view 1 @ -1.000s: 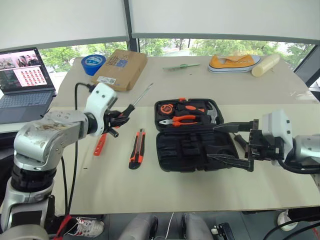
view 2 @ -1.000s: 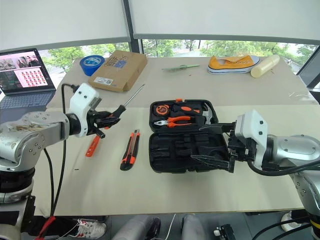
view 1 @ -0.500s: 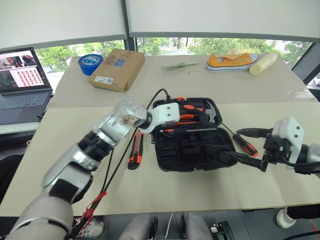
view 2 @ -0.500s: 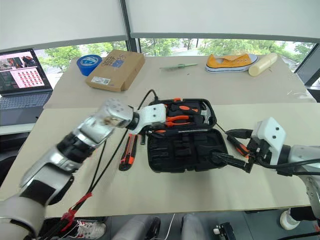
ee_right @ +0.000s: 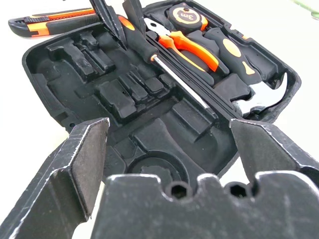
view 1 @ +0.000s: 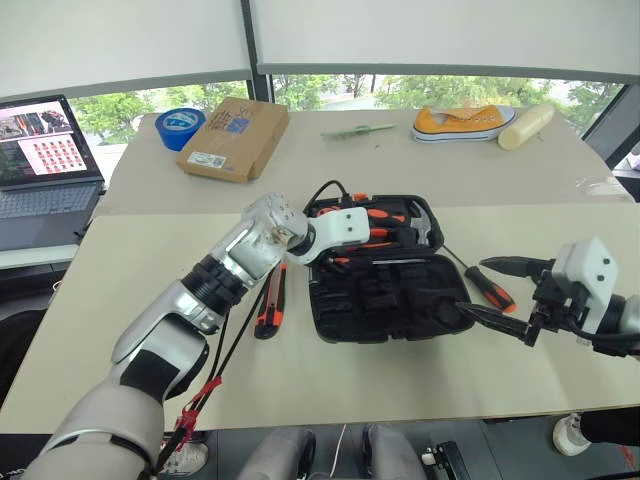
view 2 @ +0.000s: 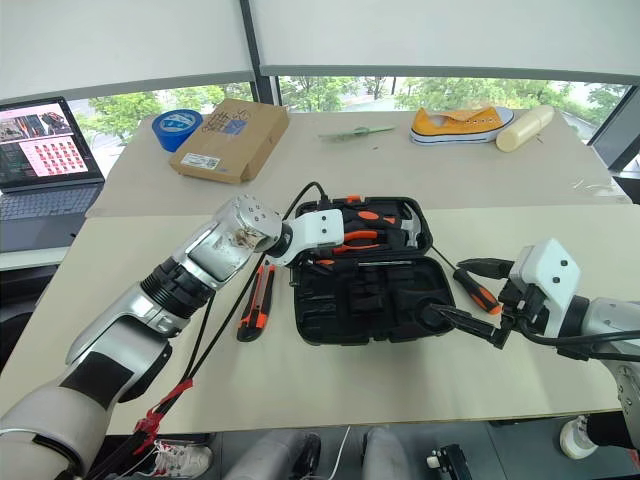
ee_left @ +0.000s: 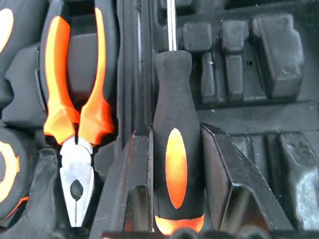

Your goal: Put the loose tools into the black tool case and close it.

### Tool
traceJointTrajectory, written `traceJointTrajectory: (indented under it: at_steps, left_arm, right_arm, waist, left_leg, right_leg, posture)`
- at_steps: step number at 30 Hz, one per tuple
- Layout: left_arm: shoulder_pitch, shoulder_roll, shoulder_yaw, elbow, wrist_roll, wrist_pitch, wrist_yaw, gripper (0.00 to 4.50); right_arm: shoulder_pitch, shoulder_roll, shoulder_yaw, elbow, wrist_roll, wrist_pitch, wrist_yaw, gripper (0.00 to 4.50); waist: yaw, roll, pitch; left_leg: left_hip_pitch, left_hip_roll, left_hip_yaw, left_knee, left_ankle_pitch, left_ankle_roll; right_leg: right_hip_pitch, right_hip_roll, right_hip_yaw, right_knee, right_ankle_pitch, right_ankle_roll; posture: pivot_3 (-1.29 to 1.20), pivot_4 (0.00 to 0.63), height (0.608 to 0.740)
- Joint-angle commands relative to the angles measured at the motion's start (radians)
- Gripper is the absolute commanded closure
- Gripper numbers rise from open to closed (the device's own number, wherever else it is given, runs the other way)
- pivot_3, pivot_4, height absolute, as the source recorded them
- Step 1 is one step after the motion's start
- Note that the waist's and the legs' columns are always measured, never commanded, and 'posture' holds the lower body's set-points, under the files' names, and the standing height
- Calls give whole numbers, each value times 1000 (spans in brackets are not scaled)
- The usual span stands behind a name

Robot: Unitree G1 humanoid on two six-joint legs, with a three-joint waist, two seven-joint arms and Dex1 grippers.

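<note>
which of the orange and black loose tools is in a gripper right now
The thin screwdriver, clamped in the left gripper over the open black tool case. The utility knife and the larger screwdriver lie untouched on the table.

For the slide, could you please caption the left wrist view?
Left gripper holds a black-and-orange screwdriver over the open tool case, beside the pliers.

utility knife [view 1: 271,303] left of tool case [view 1: 388,295], pliers [ee_left: 75,124] inside
</note>
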Motion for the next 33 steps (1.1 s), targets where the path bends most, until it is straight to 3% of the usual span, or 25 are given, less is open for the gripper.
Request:
traceJointTrajectory:
  at_steps: [1, 3, 5, 12, 13, 16, 19, 21, 33]
  left_arm:
    - [-1, -1, 0, -18, 26, -26, -11, 3635]
    - [4, 0, 1, -24, 31, -26, -21, 3635]
    - [7, -1, 4, -31, 35, -21, -27, 2628]
    - [-22, -19, 52, -51, 11, 7, -31, 133]
    - [-27, -28, 55, -43, 14, 2, -22, 58]
    - [-28, -40, 45, -15, 37, -32, -9, 58]
    - [-22, -39, 31, 0, 57, -74, -6, 838]
    - [-18, -41, 34, -3, 53, -75, -21, 1613]
    - [-4, -24, 20, -9, 62, -153, -104, 1613]
  right_arm:
    - [-9, 3, -28, -18, -7, -15, -16, 0]
    - [-12, 4, -25, -17, -7, -15, -19, 0]
    - [-14, 5, -23, -16, -7, -16, -22, 0]
    - [-16, 14, -20, -12, -10, -16, -26, 0]
    - [-15, 16, -20, -13, -10, -16, -26, 0]
    - [-14, 22, -21, -14, -13, -17, -25, 0]
    - [-17, 24, -22, -13, -14, -16, -25, 0]
    - [-16, 24, -26, -12, -13, -16, -23, 0]
    - [0, 27, -39, -3, -18, -20, -20, 0]
  waist:
    - [0, 0, 0]
    - [0, 0, 0]
    - [0, 0, 0]
    - [4, 0, 0]
    - [6, 0, 0]
    - [8, 0, 0]
    - [7, 0, 0]
    - [6, 0, 0]
    - [7, 0, 0]
  left_leg:
    - [0, 0, 0, 0, 0, 0]
    - [0, 0, 0, 0, 0, 0]
    - [0, 0, 0, 0, 0, 0]
    - [0, 0, 0, 1, 0, 0]
    - [0, 0, 0, 1, 0, 0]
    - [-1, 0, 0, 2, 0, 0]
    - [-1, 0, 0, 2, 0, 0]
    - [-1, 0, 0, 2, 0, 0]
    - [-1, 0, 0, 3, 0, 0]
  right_leg:
    - [0, 0, 0, 0, 0, 0]
    - [0, 0, 0, 0, 0, 0]
    - [0, 0, 0, 0, 0, 0]
    - [0, 0, 0, 1, 0, 0]
    - [0, 0, 0, 1, 0, 0]
    - [0, 0, 0, 1, 0, 0]
    - [0, 0, 0, 1, 0, 0]
    - [0, 0, 0, 1, 0, 0]
    - [-1, 0, 0, 1, 0, 0]
  posture:
    - [0, 150, 735]
    - [0, 150, 735]
    - [0, 150, 735]
    - [0, 150, 735]
    - [0, 150, 735]
    - [0, 150, 735]
    - [0, 150, 735]
    - [0, 150, 735]
    - [0, 150, 735]
